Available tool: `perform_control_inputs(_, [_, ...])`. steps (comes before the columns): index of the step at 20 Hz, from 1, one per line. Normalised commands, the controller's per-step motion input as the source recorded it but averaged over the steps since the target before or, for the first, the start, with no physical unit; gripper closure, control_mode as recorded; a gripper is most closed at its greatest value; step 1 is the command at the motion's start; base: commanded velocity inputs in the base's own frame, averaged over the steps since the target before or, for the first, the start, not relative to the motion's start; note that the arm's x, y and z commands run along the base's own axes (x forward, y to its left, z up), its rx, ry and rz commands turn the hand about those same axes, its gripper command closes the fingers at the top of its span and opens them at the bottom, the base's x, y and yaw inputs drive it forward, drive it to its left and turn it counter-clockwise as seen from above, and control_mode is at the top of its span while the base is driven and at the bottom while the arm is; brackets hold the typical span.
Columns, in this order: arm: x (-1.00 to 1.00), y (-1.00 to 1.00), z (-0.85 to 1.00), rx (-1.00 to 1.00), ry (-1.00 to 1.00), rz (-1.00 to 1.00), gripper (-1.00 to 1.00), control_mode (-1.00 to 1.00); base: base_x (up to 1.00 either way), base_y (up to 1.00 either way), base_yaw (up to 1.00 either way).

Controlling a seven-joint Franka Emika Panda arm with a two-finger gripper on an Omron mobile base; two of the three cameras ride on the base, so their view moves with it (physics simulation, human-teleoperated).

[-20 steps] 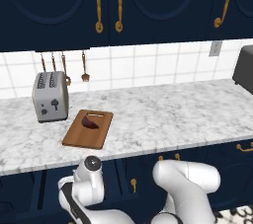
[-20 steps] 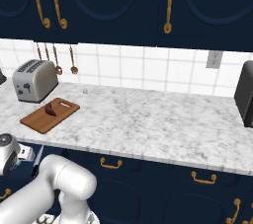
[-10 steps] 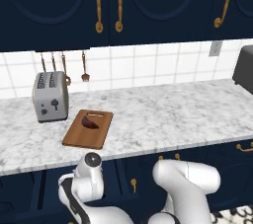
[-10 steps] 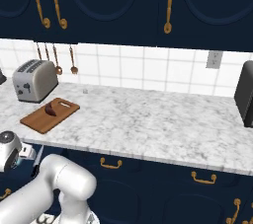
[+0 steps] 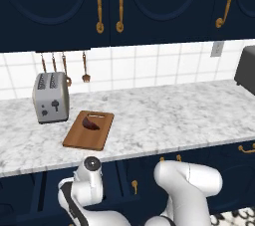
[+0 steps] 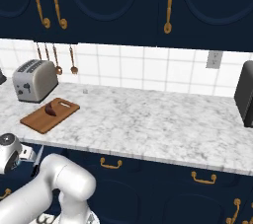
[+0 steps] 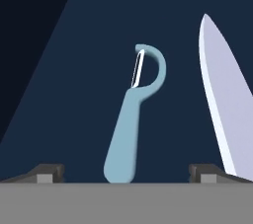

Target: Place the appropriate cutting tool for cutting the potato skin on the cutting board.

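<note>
Since a second ago my wrist has dipped lower below the counter edge. My gripper [image 7: 126, 174] hangs wide apart over the peeler [image 7: 132, 119], fingertips at four and eight o'clock of its handle, the knife [image 7: 226, 104] lying at three o'clock. Nothing is grasped yet; the potato [image 5: 91, 123] waits on the cutting board [image 5: 82, 138].

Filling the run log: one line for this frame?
phase: pre-grasp | gripper: open, straddling peeler handle | knife: beside peeler | potato: on cutting board
</note>
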Motion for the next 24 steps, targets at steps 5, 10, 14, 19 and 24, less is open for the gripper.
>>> perform_control_inputs(5, [0.05,0.02,-0.25,-0.02,0.01,0.0,-1.0,-1.0,0.0,0.0,0.0])
perform_control_inputs(10, [0.0,0.01,-0.1,-0.01,0.02,0.0,-1.0,-1.0,0.0,0.0,0.0])
perform_control_inputs(14, [0.0,0.07,0.0,0.0,0.01,0.0,-1.0,-1.0,0.0,0.0,0.0])
perform_control_inputs(19, [0.0,0.29,-0.01,0.0,0.0,0.0,-1.0,-1.0,0.0,0.0,0.0])
perform_control_inputs(24, [0.09,0.07,-0.24,0.0,0.0,0.04,-1.0,-1.0,0.0,0.0,0.0])
